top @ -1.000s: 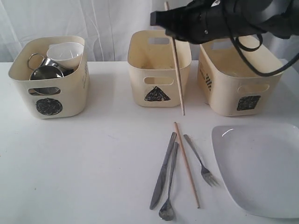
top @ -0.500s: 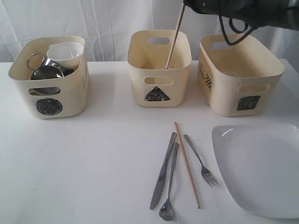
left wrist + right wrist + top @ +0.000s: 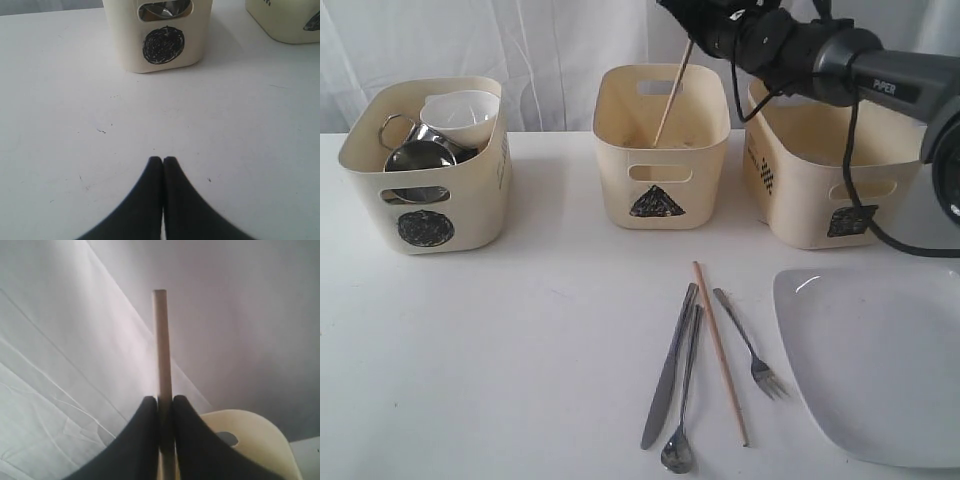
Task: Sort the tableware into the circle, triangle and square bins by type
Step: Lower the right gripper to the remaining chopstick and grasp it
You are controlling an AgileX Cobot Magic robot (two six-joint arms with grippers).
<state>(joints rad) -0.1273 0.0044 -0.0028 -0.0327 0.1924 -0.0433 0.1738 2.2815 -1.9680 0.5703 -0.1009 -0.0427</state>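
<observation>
My right gripper (image 3: 692,28) is shut on a wooden chopstick (image 3: 670,98), held high above the triangle bin (image 3: 660,175); the stick slants down with its lower tip inside that bin. The right wrist view shows this chopstick (image 3: 161,345) clamped between the fingers of the right gripper (image 3: 165,402). A second chopstick (image 3: 719,350), a steel knife (image 3: 668,365), spoon (image 3: 682,400) and fork (image 3: 750,345) lie on the table. The large white plate (image 3: 875,360) sits at front right. The circle bin (image 3: 420,190) holds a white bowl (image 3: 460,112) and steel mugs (image 3: 415,155). My left gripper (image 3: 163,161) is shut and empty, hovering over bare table.
The square bin (image 3: 835,175) stands at the right, behind the plate. A white curtain hangs behind the bins. The right arm's cable (image 3: 880,235) drapes over the square bin. In the left wrist view the circle bin (image 3: 160,45) stands ahead of the fingers.
The right gripper has swung the chopstick from in front of the triangle bin to above it. The stick's lower tip now rests inside the bin, leaning more to the left.
</observation>
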